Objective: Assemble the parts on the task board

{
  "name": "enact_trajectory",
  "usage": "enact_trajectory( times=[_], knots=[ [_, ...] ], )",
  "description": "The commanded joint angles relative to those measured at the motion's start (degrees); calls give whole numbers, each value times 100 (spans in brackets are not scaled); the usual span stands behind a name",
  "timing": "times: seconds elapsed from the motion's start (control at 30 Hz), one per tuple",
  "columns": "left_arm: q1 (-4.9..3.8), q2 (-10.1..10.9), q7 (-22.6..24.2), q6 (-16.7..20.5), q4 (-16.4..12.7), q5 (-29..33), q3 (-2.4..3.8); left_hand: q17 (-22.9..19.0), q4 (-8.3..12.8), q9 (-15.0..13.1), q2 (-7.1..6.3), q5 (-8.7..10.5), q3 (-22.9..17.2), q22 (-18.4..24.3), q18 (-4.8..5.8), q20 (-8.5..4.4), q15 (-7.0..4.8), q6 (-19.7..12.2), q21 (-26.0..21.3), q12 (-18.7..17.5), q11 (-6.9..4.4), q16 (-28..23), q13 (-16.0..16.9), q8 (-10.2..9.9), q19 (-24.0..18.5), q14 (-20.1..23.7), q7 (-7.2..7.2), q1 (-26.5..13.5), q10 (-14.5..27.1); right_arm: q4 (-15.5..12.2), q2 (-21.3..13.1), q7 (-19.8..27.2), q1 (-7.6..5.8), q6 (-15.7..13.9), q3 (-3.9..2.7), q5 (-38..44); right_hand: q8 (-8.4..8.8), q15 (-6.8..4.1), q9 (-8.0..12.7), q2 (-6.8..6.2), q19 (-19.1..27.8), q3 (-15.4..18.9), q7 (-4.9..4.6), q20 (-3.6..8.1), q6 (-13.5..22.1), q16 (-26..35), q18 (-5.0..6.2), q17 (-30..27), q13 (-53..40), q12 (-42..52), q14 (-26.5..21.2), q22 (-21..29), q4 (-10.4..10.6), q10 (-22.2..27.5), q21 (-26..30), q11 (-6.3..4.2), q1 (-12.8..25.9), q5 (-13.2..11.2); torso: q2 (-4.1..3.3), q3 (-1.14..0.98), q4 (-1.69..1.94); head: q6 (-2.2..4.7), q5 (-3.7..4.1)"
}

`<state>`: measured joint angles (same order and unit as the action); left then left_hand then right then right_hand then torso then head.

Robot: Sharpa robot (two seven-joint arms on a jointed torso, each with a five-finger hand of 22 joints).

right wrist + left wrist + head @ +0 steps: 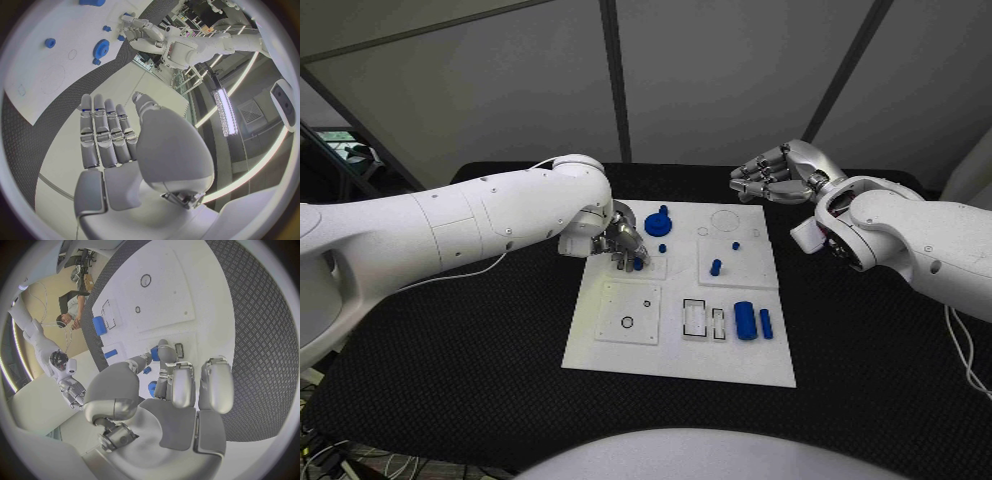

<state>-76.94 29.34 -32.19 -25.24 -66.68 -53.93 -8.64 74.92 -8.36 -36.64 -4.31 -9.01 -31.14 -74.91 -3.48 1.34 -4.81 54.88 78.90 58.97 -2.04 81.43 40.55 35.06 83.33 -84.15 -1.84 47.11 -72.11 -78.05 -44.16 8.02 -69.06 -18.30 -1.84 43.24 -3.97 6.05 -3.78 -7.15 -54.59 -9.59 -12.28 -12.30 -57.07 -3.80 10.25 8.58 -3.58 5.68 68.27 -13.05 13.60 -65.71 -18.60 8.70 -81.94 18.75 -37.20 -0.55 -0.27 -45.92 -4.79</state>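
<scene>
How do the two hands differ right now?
The left hand is down on the task board, fingers curled around a small blue part; the right hand is off the board's far right corner, holding nothing, fingers apart. Both are silver hands on white arms.

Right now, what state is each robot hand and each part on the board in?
Left robot hand: fingertips down on a small blue part.
Right robot hand: holds nothing, off the board's far edge.
Blue gear: lying flat on the task board.
Blue cylinder: lying on its side.
</scene>
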Motion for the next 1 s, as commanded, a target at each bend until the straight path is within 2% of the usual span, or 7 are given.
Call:
enact_trajectory(
  times=[0.03,0.8,1.0],
  knots=[
    [-6,9,-27,4,-26,-3,1,651,-6,8,0,38,42,-282,31,-4,-33,34,29,25,6,-9,5,-36,28,-349,-7,-50,-41,0,8,19,-10,44,-3,5,25,9,-2,8,-48,34,-3,0,38,21,14,-6,0,-13,-24,6,-12,57,20,-2,48,36,-3,-1,-2,2,1],
    [-19,77,-24,73,-95,15,9,652,-32,7,-37,42,122,-283,30,-7,-36,47,26,26,2,-8,5,-40,29,-349,-3,-89,-42,29,24,6,-8,75,-3,5,25,17,-2,9,-50,62,-9,-7,52,22,13,-23,-1,-9,-40,26,-10,71,50,5,77,33,-1,-2,-5,-12,12],
    [-23,99,-23,78,-133,37,14,652,-42,7,-50,44,148,-286,31,-7,-37,50,27,30,1,-9,10,-41,30,-349,-2,-101,-44,39,32,5,-8,86,-2,5,25,18,-2,10,-50,66,-10,-8,54,23,13,-26,-1,-8,-43,30,-11,74,55,6,81,33,2,0,5,-15,13]
  ],
)
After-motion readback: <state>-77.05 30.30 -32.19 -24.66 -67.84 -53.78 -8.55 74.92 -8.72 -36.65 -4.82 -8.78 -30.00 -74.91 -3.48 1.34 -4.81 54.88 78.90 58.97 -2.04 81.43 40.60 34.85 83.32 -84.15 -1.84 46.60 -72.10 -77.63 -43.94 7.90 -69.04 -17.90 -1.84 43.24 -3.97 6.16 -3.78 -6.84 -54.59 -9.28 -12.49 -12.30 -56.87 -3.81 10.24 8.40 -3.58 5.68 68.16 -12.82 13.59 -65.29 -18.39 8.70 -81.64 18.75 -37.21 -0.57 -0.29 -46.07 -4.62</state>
